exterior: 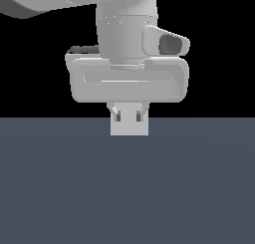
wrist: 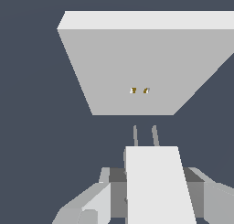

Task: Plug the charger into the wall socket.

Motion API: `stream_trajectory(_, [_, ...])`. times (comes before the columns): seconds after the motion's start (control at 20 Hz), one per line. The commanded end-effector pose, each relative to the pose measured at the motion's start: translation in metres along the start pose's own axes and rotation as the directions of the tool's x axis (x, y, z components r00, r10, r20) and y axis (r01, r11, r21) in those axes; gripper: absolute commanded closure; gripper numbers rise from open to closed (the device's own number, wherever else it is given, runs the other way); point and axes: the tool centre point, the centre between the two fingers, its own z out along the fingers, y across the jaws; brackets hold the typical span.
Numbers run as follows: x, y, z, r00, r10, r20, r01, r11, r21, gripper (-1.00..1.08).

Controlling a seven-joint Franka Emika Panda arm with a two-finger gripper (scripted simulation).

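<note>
In the wrist view my gripper (wrist: pixel 153 198) is shut on the charger (wrist: pixel 155 182), a small white-grey block between the fingers (wrist: pixel 98 200). Its two thin prongs (wrist: pixel 145 136) point at the wall socket (wrist: pixel 137 58), a flat light-grey square panel with two tiny yellowish holes (wrist: pixel 139 90) at its centre. The prong tips stop short of the panel, and a strip of floor shows between them. In the exterior view the gripper (exterior: pixel 128 116) hangs just above the floor, with a light-grey square (exterior: pixel 129 128) at its fingertips. I cannot tell whether that square is the charger or the panel.
The dark blue-grey floor (exterior: pixel 127 188) spreads across the lower half of the exterior view, and it surrounds the panel in the wrist view (wrist: pixel 32 127). The arm's wrist and hand body (exterior: pixel 128 78) fill the upper middle against a black background.
</note>
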Motion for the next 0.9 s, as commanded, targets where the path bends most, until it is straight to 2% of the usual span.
stream_trajectory(0.0, [0.002, 0.000, 0.001, 1.000, 0.000, 0.000, 0.000, 1.000, 0.000, 1.08])
stream_trajectory(0.85, [0.043, 0.000, 0.024, 1.000, -0.002, -0.001, 0.002, 1.000, -0.001, 1.08])
